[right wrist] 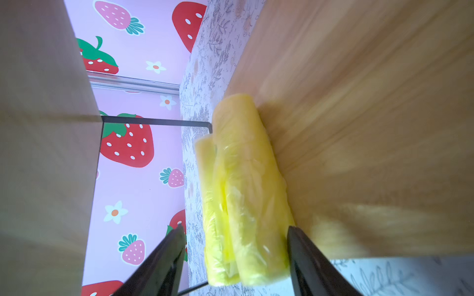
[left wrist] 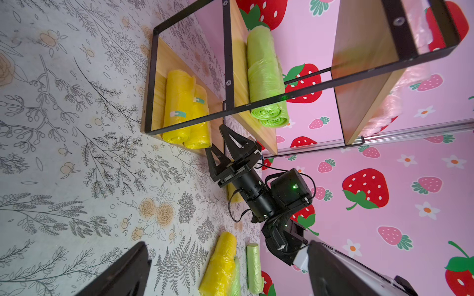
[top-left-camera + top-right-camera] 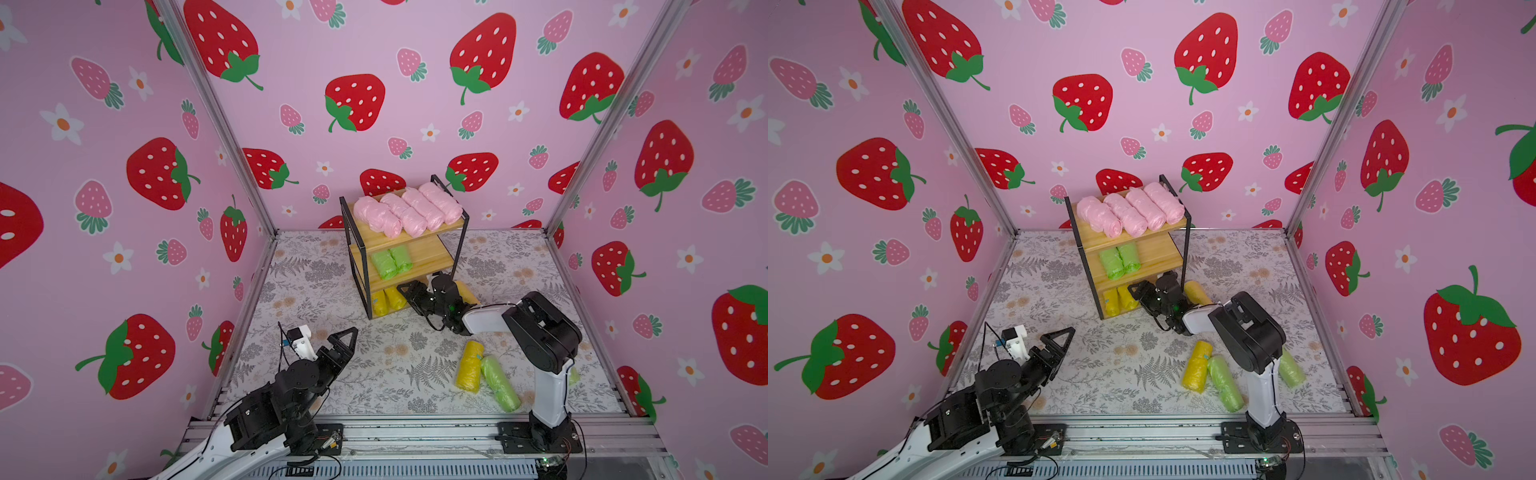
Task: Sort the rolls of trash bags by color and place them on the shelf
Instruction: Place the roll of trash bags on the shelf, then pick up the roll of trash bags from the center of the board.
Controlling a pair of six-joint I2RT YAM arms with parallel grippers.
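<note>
In both top views: four pale pink plastic rolls (image 3: 407, 212) atop black-framed wooden shelf (image 3: 432, 254); two light green rolls (image 3: 390, 262) mid-tier, two yellow rolls (image 3: 388, 299) lowest; two loose yellows (image 3: 469, 365), two loose greens (image 3: 500, 384) pending on tabletop (image 3: 374, 374). Left gripper (image 3: 345, 336) agape, empty. Right wrist: right gripper (image 1: 235, 227) released, flanking shelved yellows.

A: Shelf (image 2: 228, 51) stock?
B: Btm tier: 2 yellow rolls (image 2: 179, 107). Mid tier: 2 green rolls (image 2: 266, 71).
A: Off-shelf?
B: Floral mat (image 2: 77, 102): 2 loose yellow rolls (image 2: 220, 261), 2 loose green rolls (image 2: 254, 269). Right gripper (image 2: 214, 137) at btm tier, jaws apart.
</note>
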